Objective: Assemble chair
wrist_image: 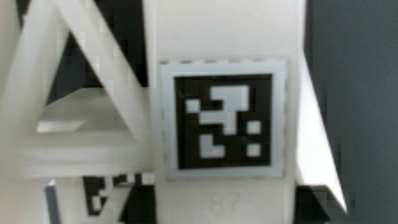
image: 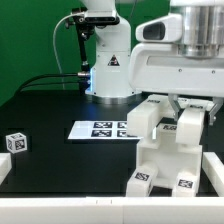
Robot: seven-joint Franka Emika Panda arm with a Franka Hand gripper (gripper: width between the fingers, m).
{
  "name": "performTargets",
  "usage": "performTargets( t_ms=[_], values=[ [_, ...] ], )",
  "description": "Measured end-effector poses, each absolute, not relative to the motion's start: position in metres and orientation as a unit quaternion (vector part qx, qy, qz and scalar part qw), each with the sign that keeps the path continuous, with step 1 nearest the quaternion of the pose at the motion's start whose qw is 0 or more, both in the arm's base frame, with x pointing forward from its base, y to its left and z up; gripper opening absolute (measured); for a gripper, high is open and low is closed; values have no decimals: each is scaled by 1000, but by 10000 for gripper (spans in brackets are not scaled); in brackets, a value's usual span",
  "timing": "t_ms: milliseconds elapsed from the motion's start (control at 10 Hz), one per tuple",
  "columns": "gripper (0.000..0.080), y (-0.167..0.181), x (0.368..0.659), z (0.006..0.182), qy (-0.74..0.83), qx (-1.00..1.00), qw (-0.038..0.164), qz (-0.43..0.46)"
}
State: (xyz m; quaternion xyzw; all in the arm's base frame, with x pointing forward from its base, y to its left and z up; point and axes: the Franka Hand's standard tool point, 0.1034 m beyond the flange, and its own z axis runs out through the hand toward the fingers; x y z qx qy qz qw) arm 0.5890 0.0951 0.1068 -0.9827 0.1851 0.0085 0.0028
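While the arm's white base [image: 105, 62] is standing behind the marker board [image: 103, 128] on the black table [image: 50, 110], the gripper [image: 190, 104] is hanging low to the exterior view's right of that board, directly over the chair [image: 165, 150]. The chair is standing just beside the marker board's right-hand end in the exterior view and a little nearer the camera, as a blocky white stack of joined parts showing two small square tags low on its front. Its top block [image: 190, 124] is sitting right under the gripper's white body, seemingly touching it. The fingers are showing on either side of that block, so the jaws are standing about a third open and seem to be gripping it. The wrist view is being filled by an upright white part [wrist_image: 222, 60] carrying a black-and-white tag [wrist_image: 221, 118], very close to the lens, with slanting white bars [wrist_image: 71, 90] beside it. A loose white block [image: 15, 142] with its own tag is lying well apart from the marker board, toward the exterior view's left. A low white wall [image: 70, 205] is running across the table in front of the board.
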Motion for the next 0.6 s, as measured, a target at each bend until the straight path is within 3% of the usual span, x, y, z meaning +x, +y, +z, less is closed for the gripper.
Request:
performTargets(
  t_ms=[600],
  values=[
    [285, 86, 594, 98, 178, -984, 6, -1]
  ],
)
